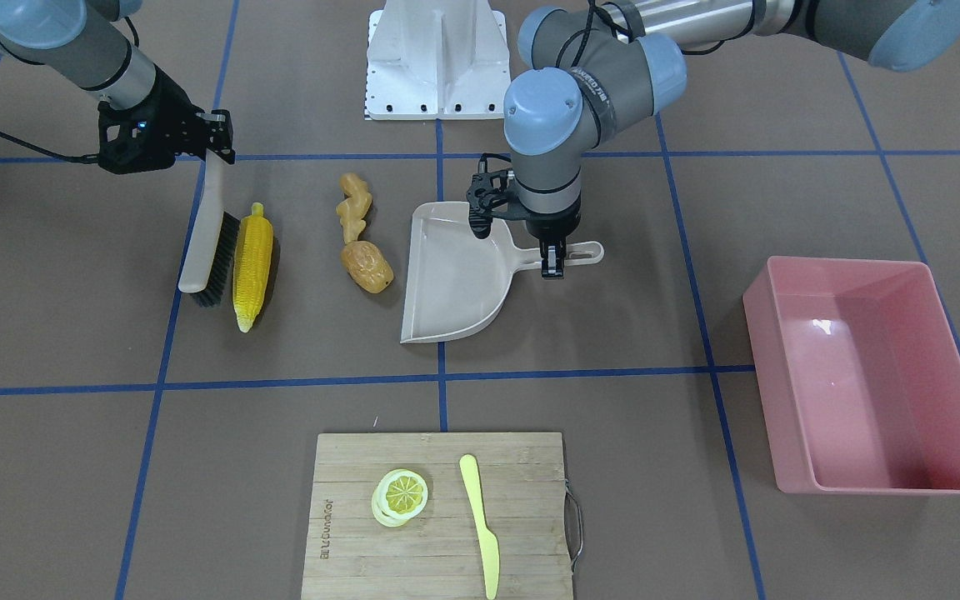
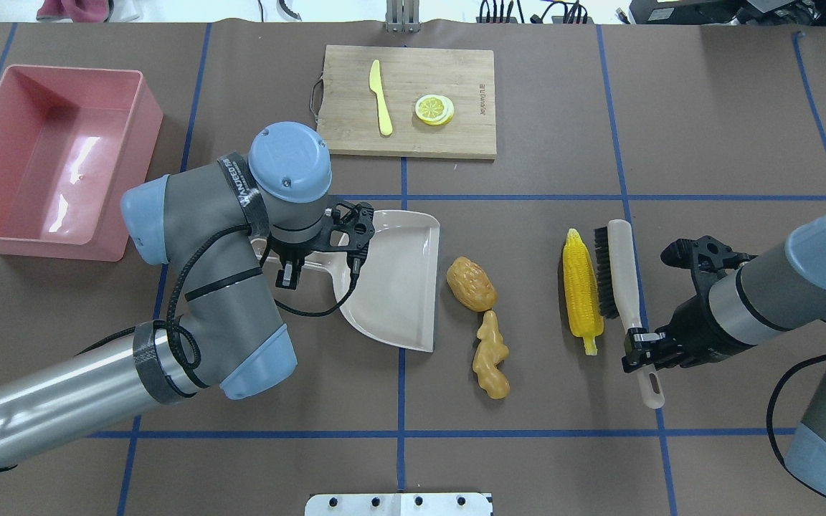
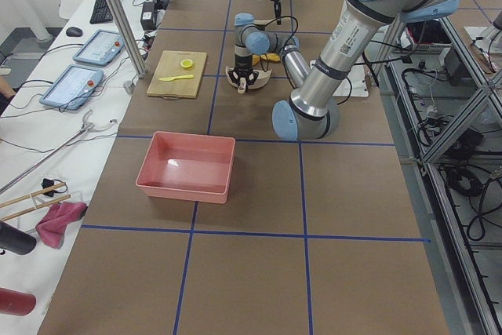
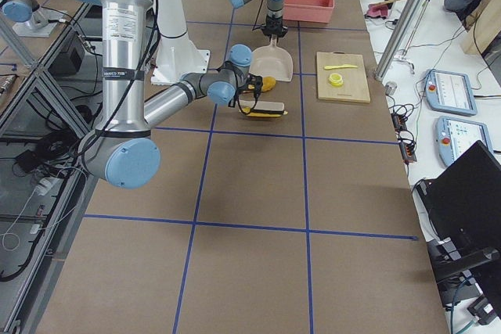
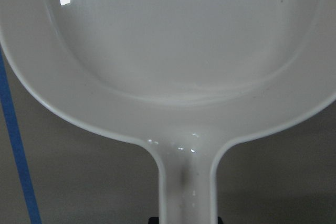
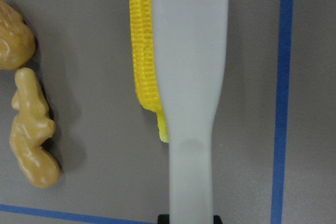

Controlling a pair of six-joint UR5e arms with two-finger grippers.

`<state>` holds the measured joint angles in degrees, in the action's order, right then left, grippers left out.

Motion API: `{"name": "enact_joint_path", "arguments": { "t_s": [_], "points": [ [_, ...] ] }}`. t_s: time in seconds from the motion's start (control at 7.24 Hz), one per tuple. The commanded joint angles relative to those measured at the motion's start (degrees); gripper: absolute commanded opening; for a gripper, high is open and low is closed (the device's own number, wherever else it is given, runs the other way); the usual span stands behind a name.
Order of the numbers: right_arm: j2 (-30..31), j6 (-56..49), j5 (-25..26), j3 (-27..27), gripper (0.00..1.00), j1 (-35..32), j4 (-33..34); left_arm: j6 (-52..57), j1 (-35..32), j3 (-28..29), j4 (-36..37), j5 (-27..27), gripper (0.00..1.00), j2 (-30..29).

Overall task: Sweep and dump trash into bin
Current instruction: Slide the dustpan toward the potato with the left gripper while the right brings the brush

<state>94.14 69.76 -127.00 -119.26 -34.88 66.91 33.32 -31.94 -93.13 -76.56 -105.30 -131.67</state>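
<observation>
Count on the surface (image 1: 630, 467): toy foods 3, namely 1 corn cob (image 1: 252, 265), 1 ginger root (image 1: 355, 208), 1 potato (image 1: 367, 267). Pink bin (image 1: 872, 392): 1. Beige dustpan (image 1: 451, 283): 1. Brush (image 1: 205, 242): 1. Wooden cutting board (image 1: 363, 542): 1, carrying 1 lemon slice (image 1: 402, 495) and 1 yellow-green knife (image 1: 480, 521). Robot arms: 2, one left arm (image 2: 205, 287), one right arm (image 2: 764, 301).

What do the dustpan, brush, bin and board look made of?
Dustpan: beige plastic, glossy; highlights glint on its pan.
Brush: smooth off-white plastic back, probably; dark bristles, material unclear.
Bin: pink plastic, glossy walls with bright reflections.
Board: wood, perhaps bamboo; parallel strips and grain, matte.
</observation>
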Motion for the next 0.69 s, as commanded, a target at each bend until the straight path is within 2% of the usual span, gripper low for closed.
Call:
{"name": "enact_joint_path", "arguments": {
  "t_s": [0.0, 0.14, 0.41, 0.55],
  "points": [
    [5.6, -1.2, -0.4, 2.3, 0.00, 0.0, -11.2, -0.2, 2.1, 0.9, -0.3, -0.1, 0.00, -0.1],
    [7.8, -1.3, -1.2, 4.5, 0.00, 0.0, -17.3, -0.2, 2.6, 0.9, -0.3, -0.1, 0.00, -0.1],
    [9.5, -0.4, -2.7, 15.3, 0.00, 0.0, -32.9, -0.1, 2.7, 0.7, -0.3, -0.1, 0.00, 0.3],
    [8.8, 0.3, -3.9, 16.2, 0.00, 0.1, -33.9, -0.1, 2.7, 0.5, -0.3, -0.2, 0.00, 0.4]
  ]
}}
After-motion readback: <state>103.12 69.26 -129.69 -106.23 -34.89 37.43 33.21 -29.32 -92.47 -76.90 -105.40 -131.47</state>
